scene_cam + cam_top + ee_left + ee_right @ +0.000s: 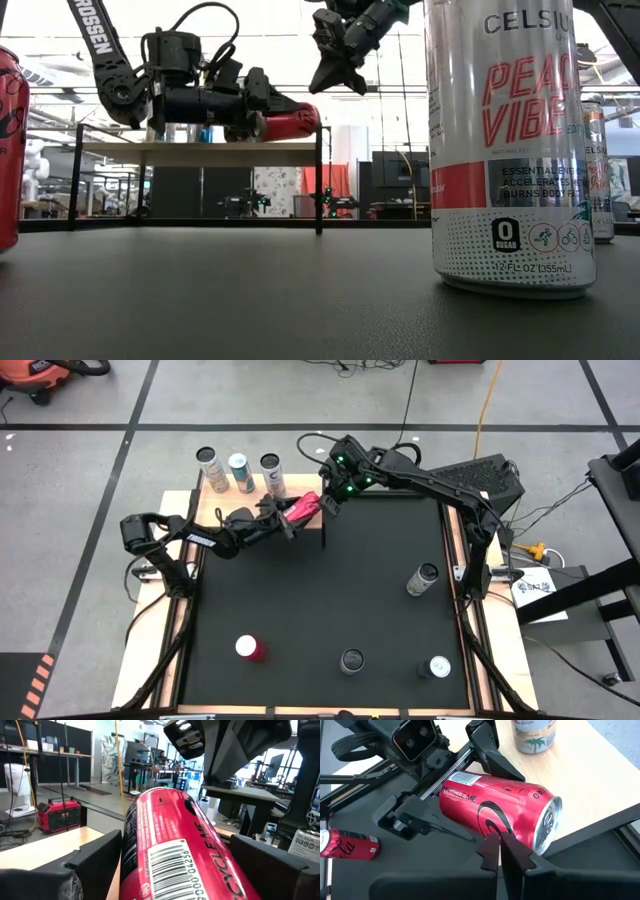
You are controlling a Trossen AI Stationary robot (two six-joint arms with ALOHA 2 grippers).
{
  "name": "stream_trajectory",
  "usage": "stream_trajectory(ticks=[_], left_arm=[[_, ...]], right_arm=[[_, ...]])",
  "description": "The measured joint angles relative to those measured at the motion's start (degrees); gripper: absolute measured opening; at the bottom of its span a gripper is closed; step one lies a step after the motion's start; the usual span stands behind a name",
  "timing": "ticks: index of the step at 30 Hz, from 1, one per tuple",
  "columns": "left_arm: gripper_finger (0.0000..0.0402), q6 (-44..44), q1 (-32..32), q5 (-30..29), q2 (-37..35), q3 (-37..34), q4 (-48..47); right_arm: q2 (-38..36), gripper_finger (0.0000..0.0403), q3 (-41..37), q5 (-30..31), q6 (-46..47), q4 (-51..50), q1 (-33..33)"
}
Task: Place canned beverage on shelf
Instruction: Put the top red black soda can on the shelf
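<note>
The left claw [470, 767] squeezes a red can [500, 810] lying sideways, just above the shelf [600, 775]. The right claw [335, 72] hangs over it, pinched shut, holding nothing. Three cans [240, 472] already stand on the shelf. More cans [350, 660] wait on the desk [330, 600].

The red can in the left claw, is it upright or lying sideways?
Sideways: the red can lies horizontal in the left claw, its top facing out over the shelf.

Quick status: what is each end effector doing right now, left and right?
Left end effector: closed on the red can, held sideways above the shelf.
Right end effector: holding nothing, fingers together, just above the can.
</note>
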Motion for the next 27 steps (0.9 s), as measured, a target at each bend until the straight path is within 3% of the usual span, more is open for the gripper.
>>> stream_trajectory(ticks=[27], left_arm=[[0.0375, -1.46, 1.11, 0.9, 0.0, -0.02, -1.28]], right_arm=[[0.83, 0.0, 0.02, -0.09, 1.25, -2.47, -0.52]])
